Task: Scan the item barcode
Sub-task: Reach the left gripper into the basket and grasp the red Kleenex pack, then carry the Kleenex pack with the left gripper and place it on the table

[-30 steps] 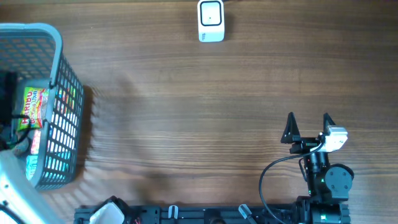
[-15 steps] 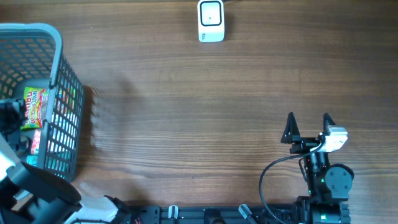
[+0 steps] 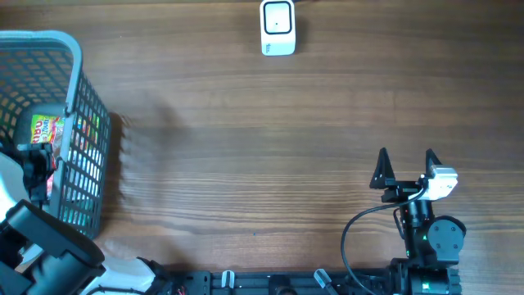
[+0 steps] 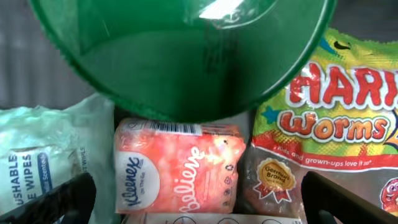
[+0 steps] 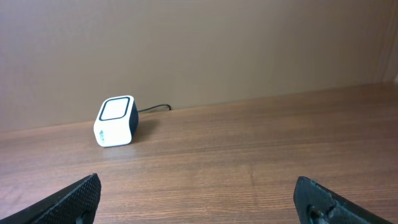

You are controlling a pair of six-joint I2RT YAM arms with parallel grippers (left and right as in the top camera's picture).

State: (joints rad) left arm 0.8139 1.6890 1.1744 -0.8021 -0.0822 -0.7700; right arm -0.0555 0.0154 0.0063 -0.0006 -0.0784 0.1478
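Left claw has shifted rightward and nearer within the basket.

Grey-blue grid-mesh basket; brown wood-grain table. White scanner, dark sides. Glossy green round plastic item. Haribo worms bag: yellow-green, red lettering. Kleenex pack: mottled pink-orange, white oval, blue logo. Pale mint wipes pack, blue print.

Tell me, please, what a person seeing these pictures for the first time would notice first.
The grey plastic basket at the table's left edge draws the eye, with the open left gripper down inside it over a Haribo worms bag, a Kleenex pack and a big round green object. The small white scanner sits at the far edge, and the open right gripper hovers empty near the front.
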